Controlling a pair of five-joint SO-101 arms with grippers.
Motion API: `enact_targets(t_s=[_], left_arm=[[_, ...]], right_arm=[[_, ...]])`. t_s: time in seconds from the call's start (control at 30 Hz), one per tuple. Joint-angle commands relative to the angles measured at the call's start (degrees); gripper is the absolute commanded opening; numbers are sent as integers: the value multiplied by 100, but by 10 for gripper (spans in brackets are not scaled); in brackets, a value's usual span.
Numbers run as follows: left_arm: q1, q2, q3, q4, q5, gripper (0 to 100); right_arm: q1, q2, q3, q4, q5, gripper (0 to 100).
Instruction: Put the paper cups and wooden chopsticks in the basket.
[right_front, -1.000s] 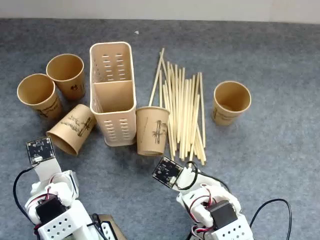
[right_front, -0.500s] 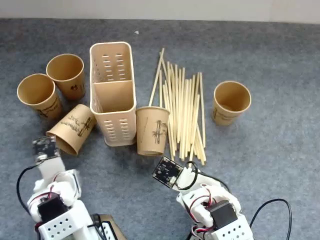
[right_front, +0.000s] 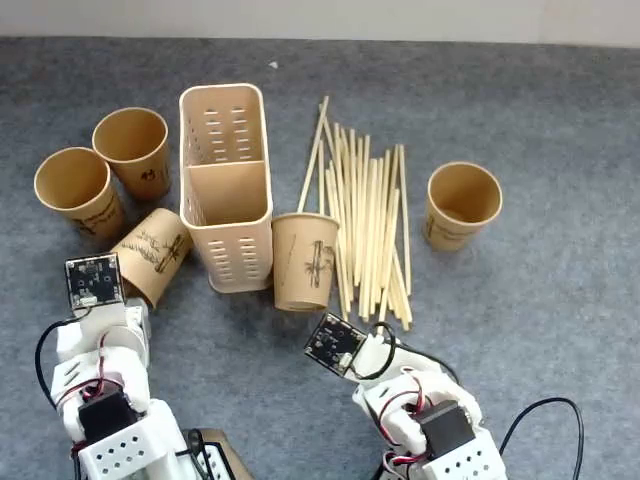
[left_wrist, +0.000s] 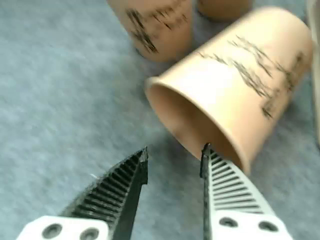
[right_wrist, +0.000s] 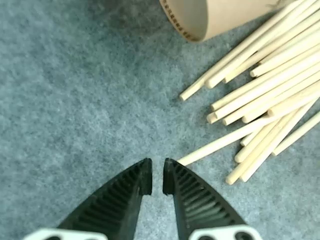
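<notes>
A tan slotted basket (right_front: 225, 185) stands upright mid-table. Two paper cups (right_front: 135, 150) (right_front: 78, 190) stand left of it. A third cup (right_front: 155, 255) (left_wrist: 230, 100) lies tipped beside the basket, its mouth facing my left gripper (left_wrist: 175, 150). That gripper is open, with one fingertip (left_wrist: 206, 150) at the cup's rim and the other outside it over the carpet. Another tipped cup (right_front: 305, 260) (right_wrist: 210, 15) lies against the pile of wooden chopsticks (right_front: 365, 220) (right_wrist: 260, 95). A further cup (right_front: 462, 205) stands right of the pile. My right gripper (right_wrist: 156, 167) is shut and holds nothing, hovering just short of the chopstick ends.
Grey carpet (right_front: 560, 120) covers the table. The left arm's wrist (right_front: 95, 285) sits by the tipped cup's mouth. The right arm's wrist (right_front: 335, 345) is below the cup by the chopsticks. Open carpet lies at the far right and along the back.
The left arm has moved forward and up to the tipped cup's mouth. The right arm has stayed still.
</notes>
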Motion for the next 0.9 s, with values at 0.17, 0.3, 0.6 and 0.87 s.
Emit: enact_targets(t_s=[0.17,0.3,0.6,0.87], left_arm=[[-1314,778,-3354,26,-220,204],[-1314,3582,-5815,492,-158,205],[-884,11116,-13051,4044,18,316],[-866,13974,-15697,4440,299,316]], right_arm=[[1965,40,-593,-637,-1187,67],[2000,40,-365,-646,-1363,67],[1991,40,110,-848,-1354,67],[1982,40,242,-884,-1354,67]])
